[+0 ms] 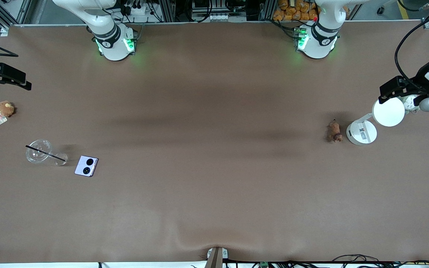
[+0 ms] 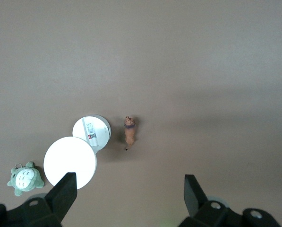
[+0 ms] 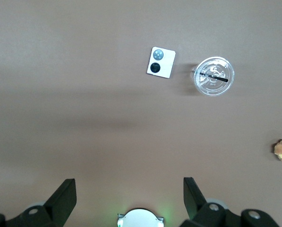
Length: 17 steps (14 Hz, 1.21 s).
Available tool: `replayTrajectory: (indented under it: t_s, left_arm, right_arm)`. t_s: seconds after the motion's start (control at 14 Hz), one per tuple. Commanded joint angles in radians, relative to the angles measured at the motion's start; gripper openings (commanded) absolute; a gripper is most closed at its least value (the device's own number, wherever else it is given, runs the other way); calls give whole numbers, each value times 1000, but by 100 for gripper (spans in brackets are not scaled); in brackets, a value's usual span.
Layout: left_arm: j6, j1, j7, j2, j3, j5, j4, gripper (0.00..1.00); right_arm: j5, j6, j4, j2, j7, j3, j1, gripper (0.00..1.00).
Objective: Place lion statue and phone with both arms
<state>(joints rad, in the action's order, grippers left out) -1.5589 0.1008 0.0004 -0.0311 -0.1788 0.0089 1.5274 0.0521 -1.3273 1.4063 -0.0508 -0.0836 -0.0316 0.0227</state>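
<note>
Brown desk (image 1: 214, 186): lion statue (image 1: 334, 131) beside white lamp (image 1: 363, 132), phone (image 1: 86, 166) beside cup (image 1: 38, 150), well apart. Left pincer (image 2: 127, 191) and right pincer (image 3: 129, 191) both spread, holding nothing, high over desk ends. Fits either stage: things waiting or already placed.

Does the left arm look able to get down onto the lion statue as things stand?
Probably yes. The left gripper hangs open high over its end of the table, and the lion statue lies uncovered. The white lamp stands close beside it, apart from it, so the descent needs some care.

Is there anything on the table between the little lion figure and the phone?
No. In the front view the stretch of brown table between the lion statue and the phone is bare; the clear cup and white lamp sit outside it.
</note>
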Motion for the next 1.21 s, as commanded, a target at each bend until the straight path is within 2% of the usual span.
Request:
replayTrajectory:
  t_s: [0.0, 0.21, 0.5, 1.14]
  left_arm:
    - [3, -35, 13, 23, 13, -10, 20, 100]
    - [6, -46, 15, 23, 24, -9, 20, 100]
    - [6, -96, 15, 22, 85, -3, 20, 100]
    - [6, -85, 10, -9, 84, 2, 5, 100]
  right_arm:
    - [-1, 5, -27, -14, 10, 16, 14, 100]
    - [-1, 5, -27, -14, 10, 16, 19, 100]
    - [-1, 4, -29, -14, 10, 16, 20, 100]
    - [-3, 2, -29, -14, 10, 15, 22, 100]
